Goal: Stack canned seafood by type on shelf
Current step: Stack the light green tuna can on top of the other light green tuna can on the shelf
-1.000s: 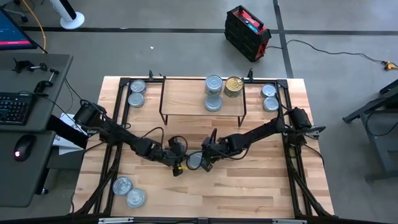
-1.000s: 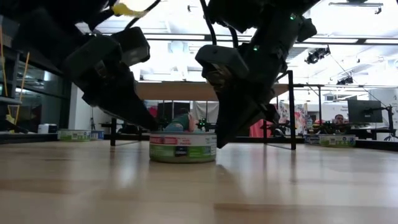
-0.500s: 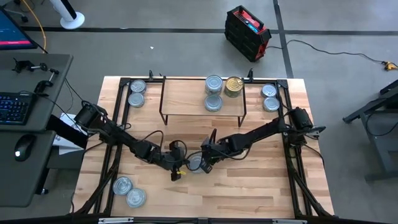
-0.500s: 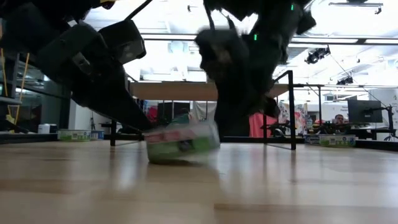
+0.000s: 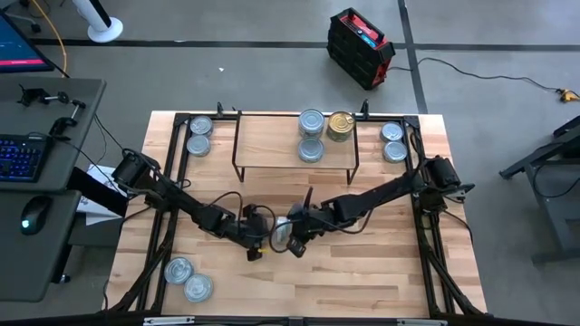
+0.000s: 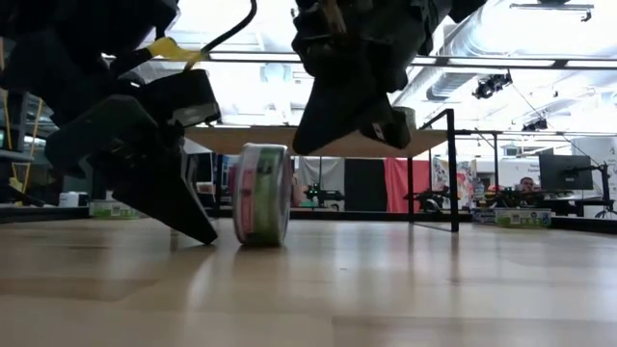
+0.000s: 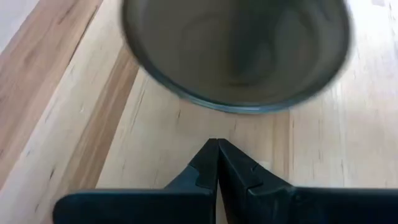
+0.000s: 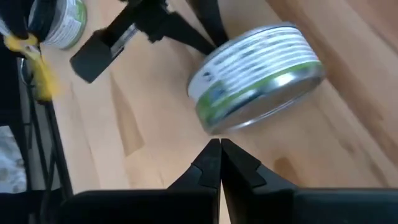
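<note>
Oddly, a tin (image 6: 261, 194) stood on edge on the worktop (image 5: 362, 272) between both arms' closed, empty fingers (image 7: 214, 163), seemingly tipped up for flipping.

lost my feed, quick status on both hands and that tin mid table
Left hand shut, right hand shut, neither holding. Tin up on its edge between them, mid table. Shelf carries three tins; path to it open.

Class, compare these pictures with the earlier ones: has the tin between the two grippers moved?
Yes. The tin, flat on the table a second ago, now stands on its edge, a little further left of the shelf's leg in the low view.
</note>
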`<state>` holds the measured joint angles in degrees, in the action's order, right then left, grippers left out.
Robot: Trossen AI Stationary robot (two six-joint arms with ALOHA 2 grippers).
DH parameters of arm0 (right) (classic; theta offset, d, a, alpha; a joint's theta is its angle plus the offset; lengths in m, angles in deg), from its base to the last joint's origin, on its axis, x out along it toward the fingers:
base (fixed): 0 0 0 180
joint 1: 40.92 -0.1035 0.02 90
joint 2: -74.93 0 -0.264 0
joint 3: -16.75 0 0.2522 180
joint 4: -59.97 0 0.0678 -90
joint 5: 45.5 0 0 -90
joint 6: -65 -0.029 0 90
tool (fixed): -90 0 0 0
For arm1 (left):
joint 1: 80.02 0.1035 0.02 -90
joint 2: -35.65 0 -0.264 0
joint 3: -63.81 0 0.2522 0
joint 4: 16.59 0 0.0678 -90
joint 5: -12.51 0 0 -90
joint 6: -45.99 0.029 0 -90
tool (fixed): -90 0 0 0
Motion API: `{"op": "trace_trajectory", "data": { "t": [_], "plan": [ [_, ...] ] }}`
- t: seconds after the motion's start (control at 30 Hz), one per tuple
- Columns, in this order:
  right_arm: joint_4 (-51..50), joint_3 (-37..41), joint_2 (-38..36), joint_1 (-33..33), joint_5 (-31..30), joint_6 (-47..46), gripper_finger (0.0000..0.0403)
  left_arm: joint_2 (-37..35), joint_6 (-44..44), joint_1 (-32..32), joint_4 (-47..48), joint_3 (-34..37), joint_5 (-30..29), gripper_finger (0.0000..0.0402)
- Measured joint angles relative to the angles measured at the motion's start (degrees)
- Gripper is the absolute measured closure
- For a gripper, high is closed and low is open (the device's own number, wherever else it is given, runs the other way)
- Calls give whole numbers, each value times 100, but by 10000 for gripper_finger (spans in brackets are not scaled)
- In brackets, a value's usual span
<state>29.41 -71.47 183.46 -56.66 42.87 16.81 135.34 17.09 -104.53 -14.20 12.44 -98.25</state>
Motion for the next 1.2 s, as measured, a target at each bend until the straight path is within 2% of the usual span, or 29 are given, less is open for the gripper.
{"op": "trace_trajectory", "data": {
  "t": [0.27,0.47,0.57,0.8,1.03,1.2],
  "plan": [
    [-126,4,-225,70,-35,318,403,-35,-141,-2,221,-15,-47,401],
    [-949,7,-337,76,-761,192,403,-106,184,146,263,2,-822,401],
    [-1128,23,-360,107,-1065,176,403,-106,220,313,242,2,-820,401],
    [-1620,37,-361,326,-1590,-74,403,-107,169,532,-656,-2,-534,401],
    [-1689,37,-361,510,-1593,-52,403,-111,-217,446,-1691,-7,-372,401],
    [-1648,36,-361,526,-1466,199,403,-111,-473,339,-2062,-7,-373,401]
  ]
}}
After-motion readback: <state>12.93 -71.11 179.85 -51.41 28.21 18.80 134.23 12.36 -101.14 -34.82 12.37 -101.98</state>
